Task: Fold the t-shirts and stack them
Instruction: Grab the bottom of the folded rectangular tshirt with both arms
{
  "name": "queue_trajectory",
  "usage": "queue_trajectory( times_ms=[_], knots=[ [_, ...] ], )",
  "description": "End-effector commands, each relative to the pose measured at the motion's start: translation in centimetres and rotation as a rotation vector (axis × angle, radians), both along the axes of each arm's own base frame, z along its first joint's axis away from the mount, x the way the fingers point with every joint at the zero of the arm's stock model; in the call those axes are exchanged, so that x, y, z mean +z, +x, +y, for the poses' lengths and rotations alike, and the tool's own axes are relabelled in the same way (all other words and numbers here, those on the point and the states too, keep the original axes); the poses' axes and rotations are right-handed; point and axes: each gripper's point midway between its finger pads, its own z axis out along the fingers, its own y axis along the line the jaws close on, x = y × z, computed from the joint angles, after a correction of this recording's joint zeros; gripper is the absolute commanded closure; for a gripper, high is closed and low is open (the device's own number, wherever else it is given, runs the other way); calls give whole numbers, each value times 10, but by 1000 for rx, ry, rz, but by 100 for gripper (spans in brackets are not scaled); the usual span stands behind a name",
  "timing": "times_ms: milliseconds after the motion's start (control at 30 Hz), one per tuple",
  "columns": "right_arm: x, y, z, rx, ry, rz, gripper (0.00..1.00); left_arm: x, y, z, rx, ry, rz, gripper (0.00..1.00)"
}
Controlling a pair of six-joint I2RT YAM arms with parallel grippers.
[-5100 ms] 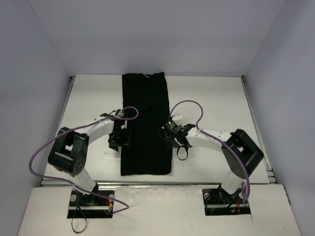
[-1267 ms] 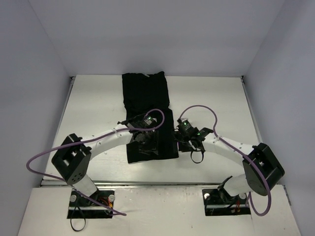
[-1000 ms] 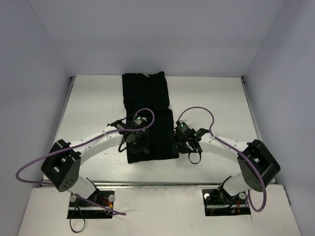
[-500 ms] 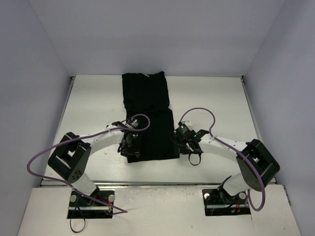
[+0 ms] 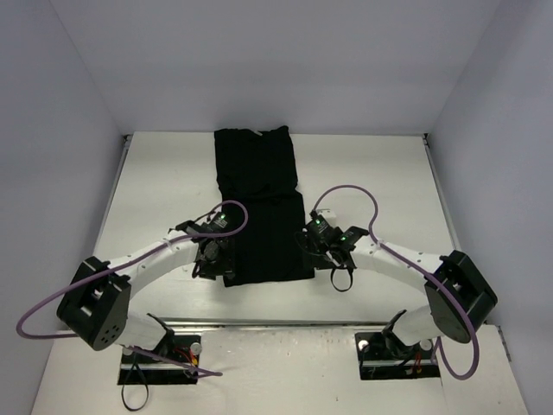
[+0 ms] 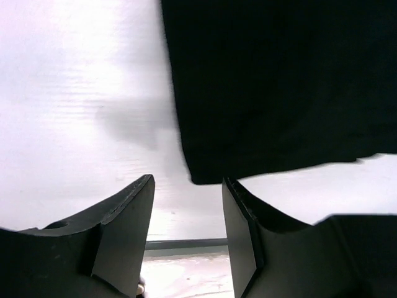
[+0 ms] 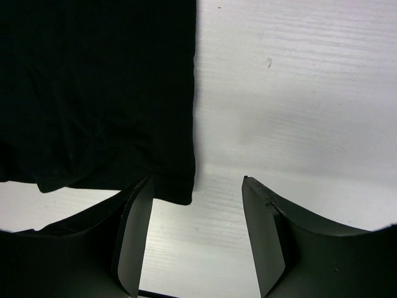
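T-shirt (image 5: 259,207) black, folded lengthwise, flat on worktop (image 5: 371,173). Left hand (image 6: 187,202) open at near-left corner; right hand (image 7: 197,198) open at near-right corner.

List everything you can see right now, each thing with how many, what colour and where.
t-shirt: one, black, folded narrow, lying flat along the table's middle.
table: one, white, under the shirt and both arms.
walls: three, pale lavender, left, far and right of the table.
cables: two, purple, one looping off each arm.
left arm: one, white with black joints, reaching to the shirt's near-left corner.
right arm: one, the same colours, reaching to the near-right corner.
left gripper: one, black, open, empty.
right gripper: one, black, open, empty.
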Motion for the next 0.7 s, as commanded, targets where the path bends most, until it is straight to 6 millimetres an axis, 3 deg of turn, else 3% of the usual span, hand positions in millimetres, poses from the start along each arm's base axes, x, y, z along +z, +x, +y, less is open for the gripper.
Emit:
queue_trajectory(
  times_ms=[0,200,500,600,667],
  knots=[
    [8,9,12,-12,19,-17,44,-13,-1,11,39,44,37,56],
    [-4,5,20,-3,33,9,46,-31,-4,10,38,56,74,57],
    [-32,-16,14,-4,-16,76,61,-48,-10,2,48,21,126,64],
    [-36,-24,7,-16,-20,94,63,-50,-13,2,50,14,132,70],
    [-40,-29,4,-23,-25,108,69,-53,-15,2,55,13,139,81]
  ],
)
